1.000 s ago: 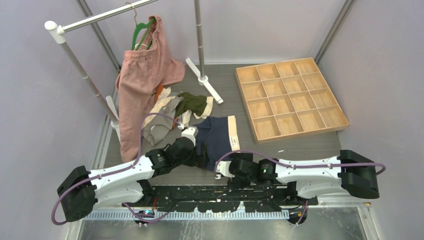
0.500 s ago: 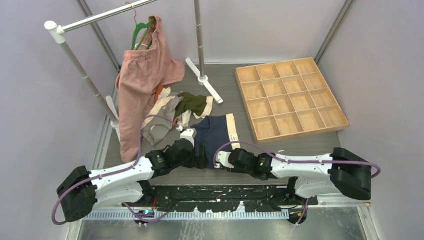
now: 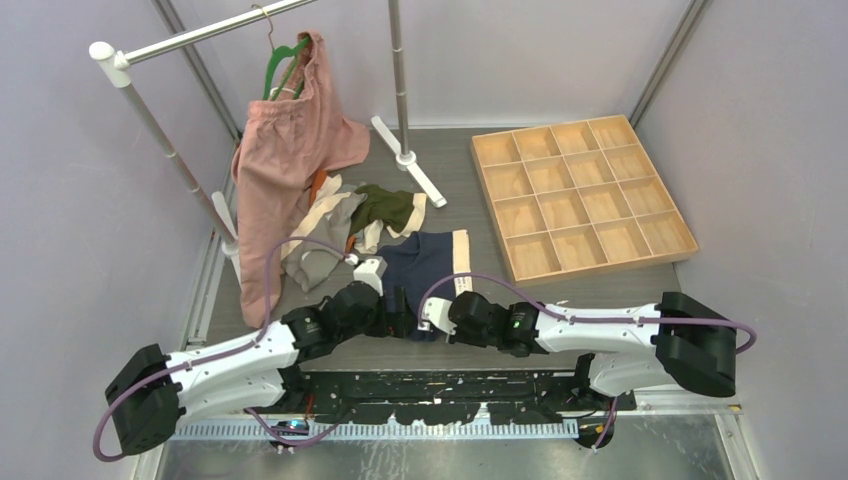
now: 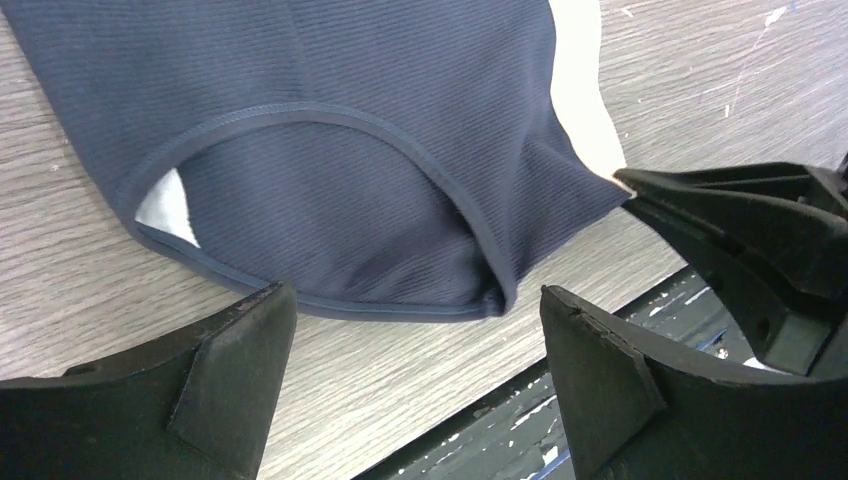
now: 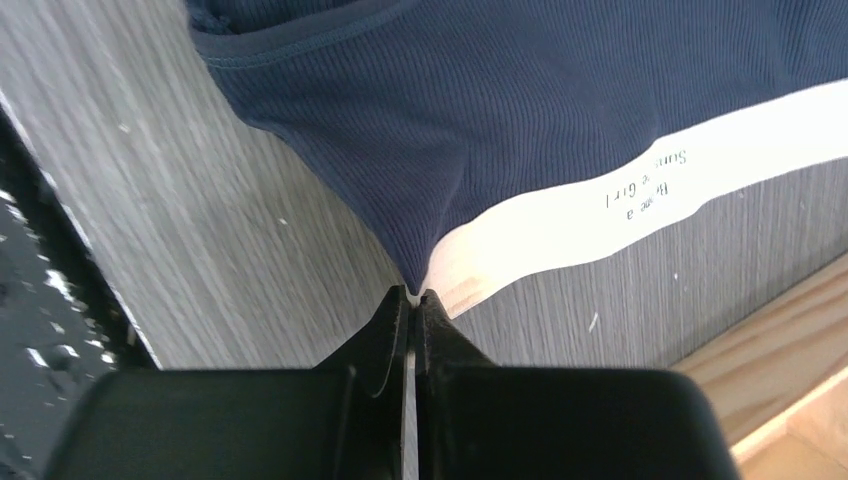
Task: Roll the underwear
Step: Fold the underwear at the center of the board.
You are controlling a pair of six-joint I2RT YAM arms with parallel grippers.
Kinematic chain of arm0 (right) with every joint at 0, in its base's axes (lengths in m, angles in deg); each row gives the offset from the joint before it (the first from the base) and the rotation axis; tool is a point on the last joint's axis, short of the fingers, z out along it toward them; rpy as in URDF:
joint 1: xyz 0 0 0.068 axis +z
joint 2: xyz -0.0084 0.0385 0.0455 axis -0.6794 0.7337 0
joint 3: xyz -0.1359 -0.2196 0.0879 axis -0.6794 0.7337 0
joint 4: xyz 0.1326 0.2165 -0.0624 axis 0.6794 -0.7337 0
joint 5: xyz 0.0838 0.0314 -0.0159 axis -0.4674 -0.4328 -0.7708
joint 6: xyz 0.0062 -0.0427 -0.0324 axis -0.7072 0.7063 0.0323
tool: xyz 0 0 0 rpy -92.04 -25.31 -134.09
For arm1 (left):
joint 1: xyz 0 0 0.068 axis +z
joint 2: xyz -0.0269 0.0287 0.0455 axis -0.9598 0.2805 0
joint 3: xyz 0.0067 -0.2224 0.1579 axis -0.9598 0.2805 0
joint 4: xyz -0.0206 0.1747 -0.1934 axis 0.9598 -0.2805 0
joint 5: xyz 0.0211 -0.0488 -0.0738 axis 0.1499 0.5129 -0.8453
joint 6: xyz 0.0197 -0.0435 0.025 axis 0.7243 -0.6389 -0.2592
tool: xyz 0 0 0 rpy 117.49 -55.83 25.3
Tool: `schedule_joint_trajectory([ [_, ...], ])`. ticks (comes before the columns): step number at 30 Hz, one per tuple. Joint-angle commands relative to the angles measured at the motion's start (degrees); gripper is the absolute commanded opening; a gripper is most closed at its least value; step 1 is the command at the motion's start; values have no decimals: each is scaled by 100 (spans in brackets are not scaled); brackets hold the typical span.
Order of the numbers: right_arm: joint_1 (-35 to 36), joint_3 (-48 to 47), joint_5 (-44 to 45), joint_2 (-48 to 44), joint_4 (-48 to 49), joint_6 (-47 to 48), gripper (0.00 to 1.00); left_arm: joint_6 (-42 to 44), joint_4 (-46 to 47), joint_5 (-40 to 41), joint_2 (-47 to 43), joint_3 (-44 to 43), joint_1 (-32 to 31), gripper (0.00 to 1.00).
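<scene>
The navy underwear (image 3: 425, 262) with a cream waistband (image 5: 640, 185) lies flat on the wooden table, just beyond both wrists. My right gripper (image 5: 412, 297) is shut on its near corner, where navy cloth meets the waistband; the pinched cloth is pulled into a point. In the top view the right gripper (image 3: 433, 318) sits at the garment's near edge. My left gripper (image 4: 415, 340) is open, its fingers either side of the leg hem (image 4: 330, 305) and close above the table, holding nothing. The left wrist view shows the right gripper's fingers (image 4: 740, 230) at the right.
A heap of other underwear (image 3: 350, 215) lies behind the navy pair. A large pink garment (image 3: 285, 150) hangs on a green hanger from the rack (image 3: 408, 160). A wooden compartment tray (image 3: 580, 195) stands at the right. The table's dark front rail (image 3: 450, 385) is just below the grippers.
My right gripper has moved left to the navy underwear's near corner and shut on it. The left arm crept slightly to the left, still open. The garment's near edge has bunched a little.
</scene>
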Motion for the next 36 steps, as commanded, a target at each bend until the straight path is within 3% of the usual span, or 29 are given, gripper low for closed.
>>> schedule_joint_trajectory([
  [1,114,-292,-394,21,469,-371,1,-532,254,27,-323,151,-28,93],
  [14,181,-177,-425,-70,755,-671,1,-2316,-435,194,-1108,705,-301,90],
  [21,208,-186,-435,-32,751,-700,1,-3022,-381,790,-656,629,-1053,91],
  [27,255,-136,-422,-74,761,-740,1,-3275,-7,1190,-226,609,-1191,90],
  [36,277,-129,-432,-92,760,-741,1,-3483,666,1532,629,594,-1185,73],
])
